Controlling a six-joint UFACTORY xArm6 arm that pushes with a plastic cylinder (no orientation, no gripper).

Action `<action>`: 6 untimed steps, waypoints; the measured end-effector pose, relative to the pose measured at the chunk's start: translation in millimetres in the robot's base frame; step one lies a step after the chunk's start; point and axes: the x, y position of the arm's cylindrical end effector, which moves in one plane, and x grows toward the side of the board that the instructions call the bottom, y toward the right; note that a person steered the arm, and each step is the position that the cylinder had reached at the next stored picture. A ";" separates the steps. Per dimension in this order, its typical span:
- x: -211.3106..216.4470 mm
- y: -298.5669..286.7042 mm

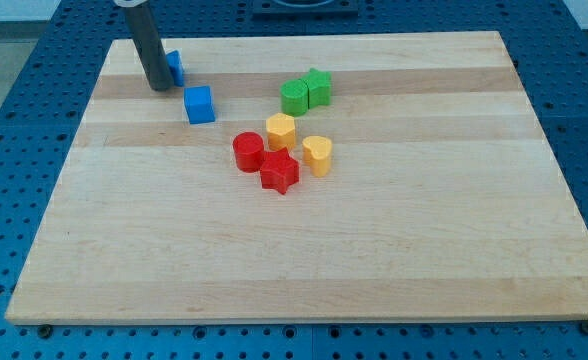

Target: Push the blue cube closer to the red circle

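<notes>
The blue cube [200, 105] sits on the wooden board in the upper left part of the view. The red circle [248, 152] lies below and to the right of it, near the board's middle, apart from it. My tip [160, 87] rests on the board just to the upper left of the blue cube, a small gap away. A second blue block [175, 67] is partly hidden behind the rod, touching or nearly touching it on its right side.
A red star [280, 173] touches the red circle at its lower right. A yellow hexagon [280, 130] and a yellow heart [317, 155] lie next to them. A green circle [294, 97] and a green star [317, 87] sit together further up.
</notes>
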 end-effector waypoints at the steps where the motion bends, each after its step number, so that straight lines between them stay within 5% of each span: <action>1: 11.0 5.0; 6: 52.9 74.3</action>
